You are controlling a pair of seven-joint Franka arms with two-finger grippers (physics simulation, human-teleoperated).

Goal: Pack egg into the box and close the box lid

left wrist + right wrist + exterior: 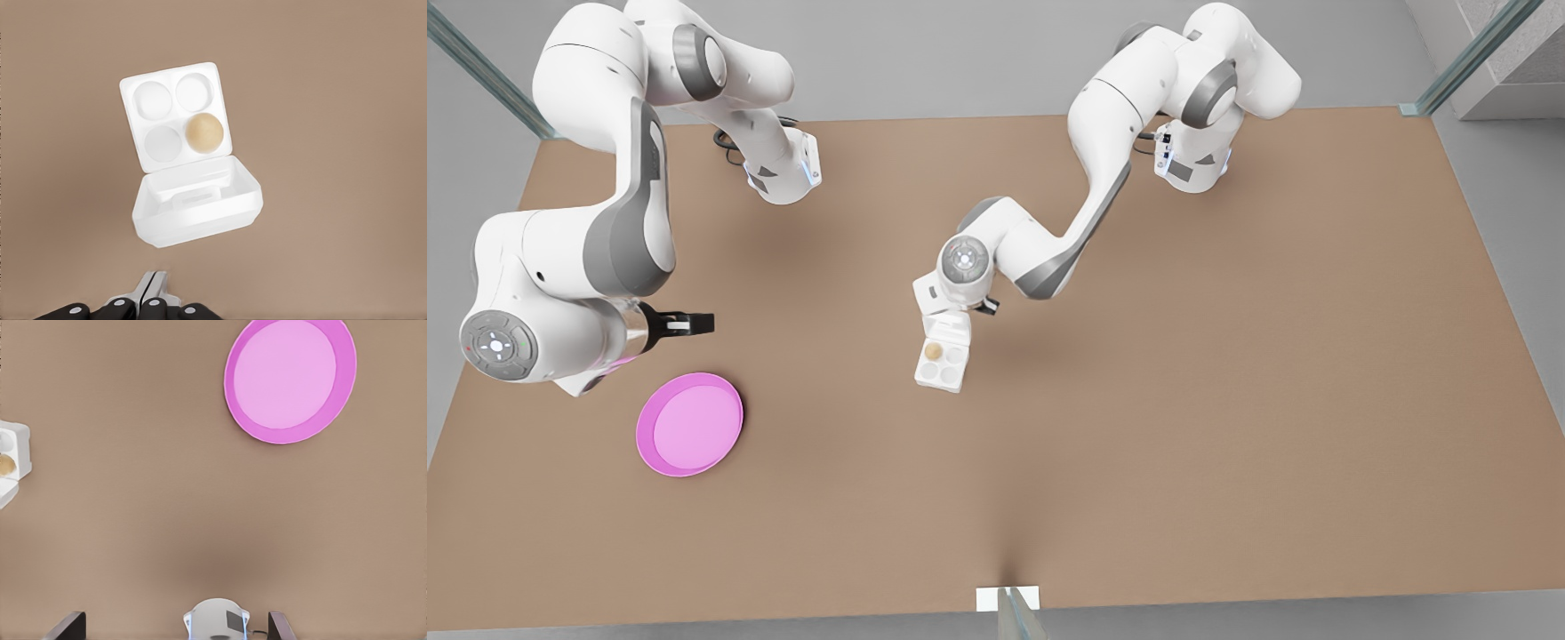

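Note:
The white box (175,110) lies on the brown table near the middle of the front view, its four cups facing up. A tan egg (203,131) sits in one cup, also seen as the egg (933,352) in the front view. The box lid (197,207) is open, tilted up from its hinge. My left gripper (152,290) is shut with nothing in it, hovering above the table just behind the box lid (950,327). My right gripper (175,625) is open and empty, waiting above the table at the front view's left, beside the plate.
A round pink plate (689,425) lies at the front view's left, below my right gripper (692,324). Both arm bases stand along the table's far edge. A small white marker (1008,598) sits at the near edge.

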